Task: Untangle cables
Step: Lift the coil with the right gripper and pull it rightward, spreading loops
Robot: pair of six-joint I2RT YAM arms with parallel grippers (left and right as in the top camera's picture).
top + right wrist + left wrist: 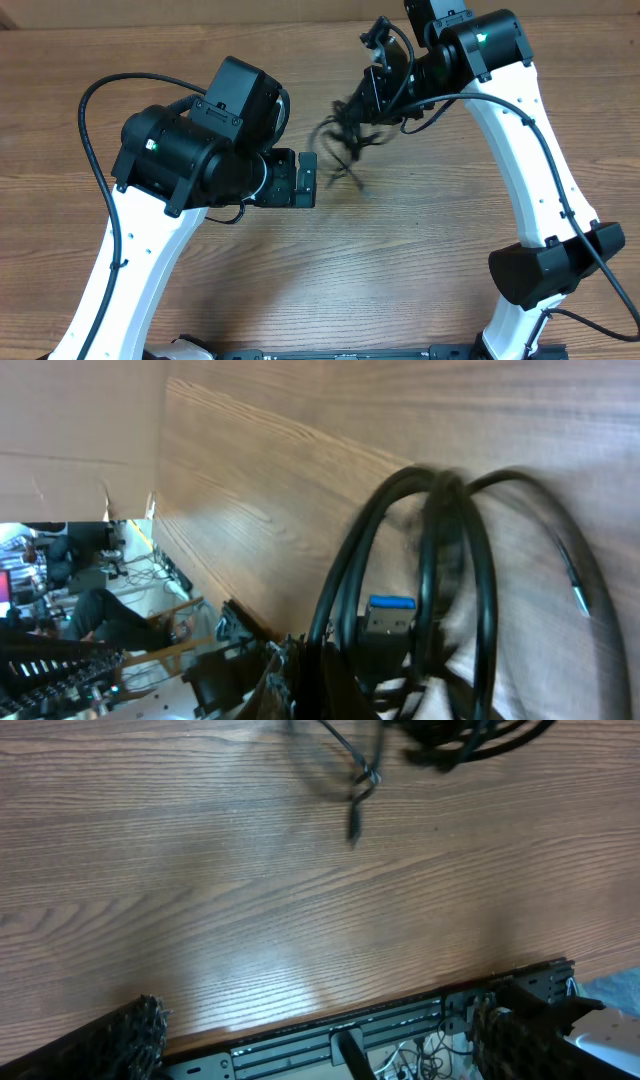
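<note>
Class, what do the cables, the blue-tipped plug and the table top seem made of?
The cables: black rubbery or plastic sheath, faintly glossy, bending in smooth loops. The plug: blue plastic-looking insert in a dark shell; material unclear. The table top: brown wood grain, perhaps laminate, with a soft sheen where light reflects.

— We see two arms built alike: long white plastic links [128, 255] joined by bulky black motor housings [195, 150].
— We also spot a small green light [152, 145] on the left arm's housing and a second green light [484, 39] on the right arm's.
— A thin black cable [88, 130] runs along each white link, and we see small black clips on it.
— On the left end effector [305, 180] we make out black fingers [130, 1042] with a rough, knurled face.
</note>
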